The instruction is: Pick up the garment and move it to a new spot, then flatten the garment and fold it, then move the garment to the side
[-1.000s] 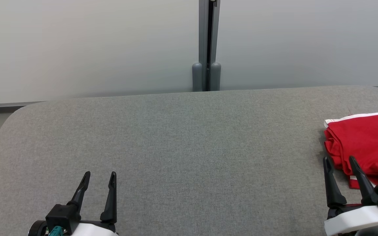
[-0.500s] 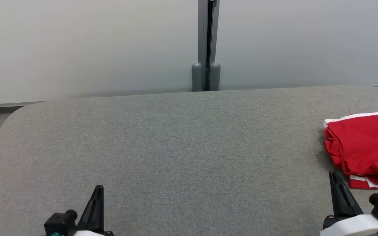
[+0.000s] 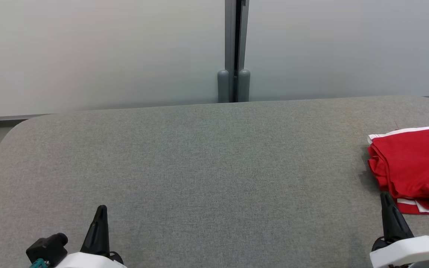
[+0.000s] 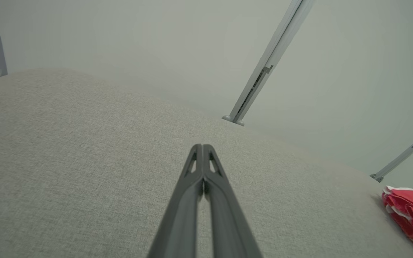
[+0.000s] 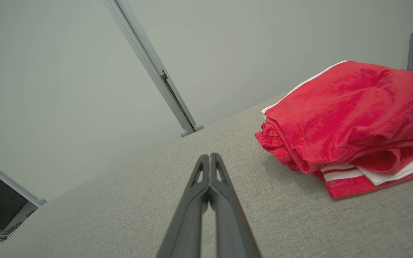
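The garment (image 3: 413, 165) is red with white stripes and lies folded at the right edge of the grey padded table (image 3: 207, 167); it also appears as the garment (image 5: 350, 118) and, small, the garment (image 4: 411, 215). My right gripper (image 3: 386, 197) is shut with nothing in it, just in front of the garment's near left corner, not touching it. In the right wrist view the right gripper (image 5: 209, 157) has its fingers pressed together. My left gripper (image 3: 101, 209) is shut and empty near the table's front left, and the left gripper (image 4: 202, 147) hangs over bare fabric.
A pale frosted partition wall (image 3: 106, 52) with a grey vertical post (image 3: 234, 52) runs behind the table. The table's rounded back left corner (image 3: 24, 124) and the floor strip lie at the far left.
Both grippers have shut from open and drawn back toward the near edge. The right gripper has come away from the garment, which stays in place.
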